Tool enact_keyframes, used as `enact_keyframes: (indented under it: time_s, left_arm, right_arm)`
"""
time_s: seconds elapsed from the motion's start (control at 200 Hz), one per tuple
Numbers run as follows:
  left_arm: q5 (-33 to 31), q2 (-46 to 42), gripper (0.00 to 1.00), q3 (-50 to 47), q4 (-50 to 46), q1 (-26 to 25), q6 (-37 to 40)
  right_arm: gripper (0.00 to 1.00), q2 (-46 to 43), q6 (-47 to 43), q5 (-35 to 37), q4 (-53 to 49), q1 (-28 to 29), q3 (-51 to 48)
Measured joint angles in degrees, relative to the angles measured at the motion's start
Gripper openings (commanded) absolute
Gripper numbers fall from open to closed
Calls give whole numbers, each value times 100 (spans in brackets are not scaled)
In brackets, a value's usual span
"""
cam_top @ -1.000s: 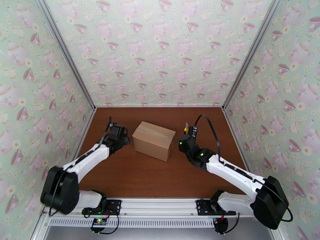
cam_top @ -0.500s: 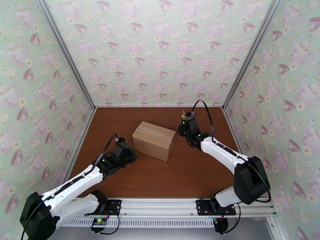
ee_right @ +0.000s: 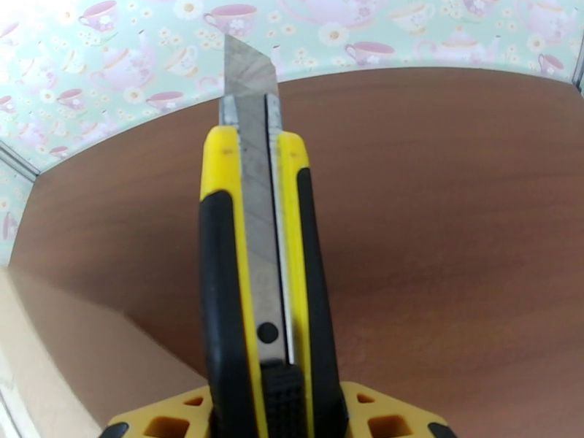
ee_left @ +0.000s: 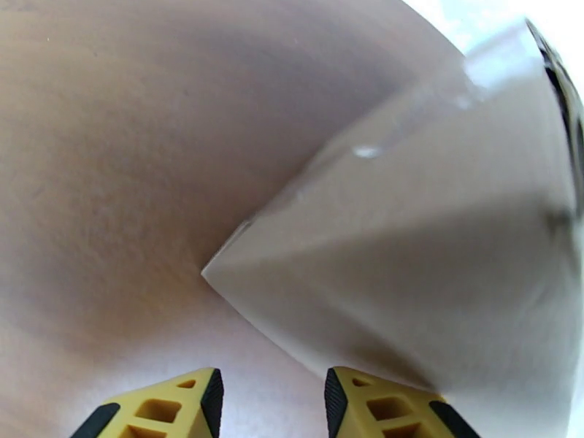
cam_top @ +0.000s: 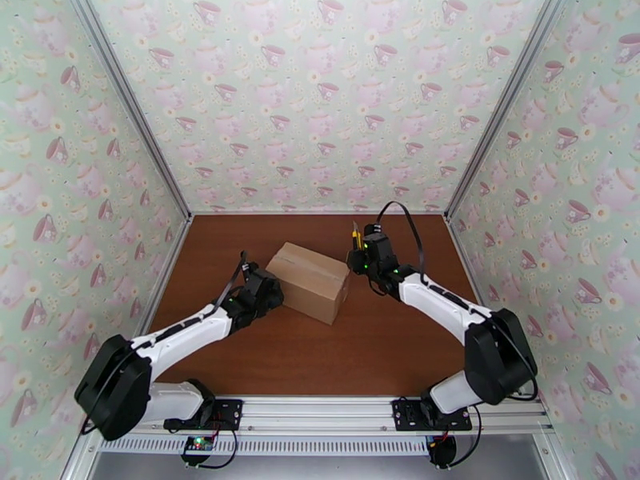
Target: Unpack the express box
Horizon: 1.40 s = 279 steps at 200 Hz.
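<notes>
Left arm reaches in low from the near left. Left gripper (cam_top: 270,295) sits just beside the near-left lower corner of the express box (cam_top: 308,280); whether it touches, cannot tell. Left wrist view: yellow fingers (ee_left: 168,410) stand apart, nothing between them, the box corner (ee_left: 409,271) just ahead on the brown tabletop (ee_left: 109,140).

Express box: plain brown carton, flaps down, tape seam across the top. It rests mid-table, turned at an angle to the table edges.

Right gripper (cam_top: 362,251) hovers at the box's far-right upper corner. It is clenched on a yellow-and-black utility knife (cam_top: 356,234). Right wrist view: knife (ee_right: 255,250) stands upright between the fingers (ee_right: 387,414), blade extended, pointing toward the back wall. Carton edge (ee_right: 87,359) shows at lower left.
</notes>
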Motion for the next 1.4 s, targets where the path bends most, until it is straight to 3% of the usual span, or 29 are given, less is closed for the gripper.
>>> enact_keyframes:
  time_s: [0.306,0.571,0.691,0.881,1.022,1.172,1.397]
  left_arm:
    - [164,238,43,212,46,636,411]
    - [190,304,43,310,-13,837,664]
    - [232,9,43,308,-295,835,667]
    - [118,-1145,45,302,-977,831,693]
    - [-42,-1631,46,361,-1587,831,857]
    - [-177,-1384,47,1099,-2297,870,1303]
    - [-59,-422,48,2597,-2286,1099,1954]
  right_arm:
    - [0,-564,514,4,68,649,-599]
    - [0,-619,702,212,-52,1104,-614]
    - [0,-846,640,382,-601,1128,-612]
    - [0,-1611,498,671,-1565,1182,-562]
    - [0,-1969,439,1040,-2321,1622,-367]
    - [0,-2253,514,1300,-3154,2133,-337]
    - [0,-2441,866,1794,-4216,2990,-284]
